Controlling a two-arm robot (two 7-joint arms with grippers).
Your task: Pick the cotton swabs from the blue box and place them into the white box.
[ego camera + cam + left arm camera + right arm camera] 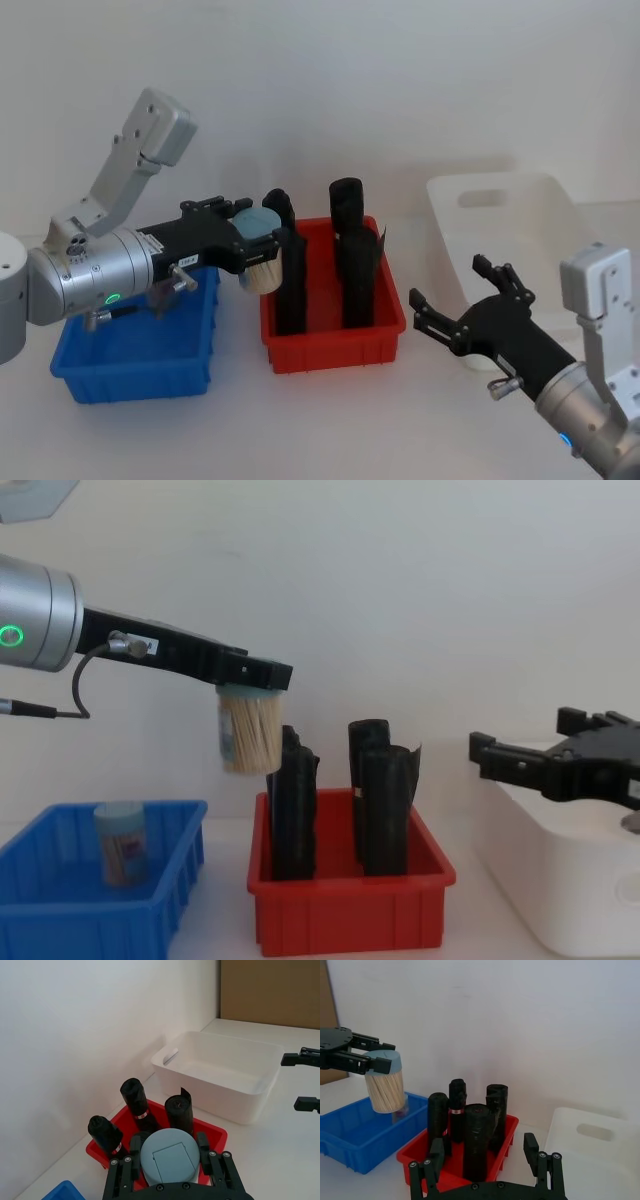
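Near edge first: right end effector (447, 291) sits at 4 o'clock in the head view, fingers spread wide, nothing in them, just in front of the white box (215, 1102). Blue box (130, 385) is at 8 o'clock on the surface (330, 430), red bin (335, 350) at 6 o'clock beside it, with a narrow gap between them. A second jar (120, 842) stands upright in the blue box. Left end effector (262, 243) is at 9 o'clock of centre, fingers closed on the lid end of a cotton swab jar (263, 274), which hangs lid up above the gap between the blue box and the red bin's left wall. Step in hand looks like mid-carry: pick done, drop-off not yet done. The white box is at 2–3 o'clock, empty as far as the left wrist view shows. Next move calls for the right end effector to come and take the jar. The catch is the black rolls (350, 250): in the chest view the jar bottom sits lower than their tops and just beside the nearest one; can't tell if they touch. So I'd hold the jar still for the handover. Open room is above the rolls and over the white box's far half; the right end effector crowds its near rim. The wall (350, 80) closes off 12 o'clock behind everything.
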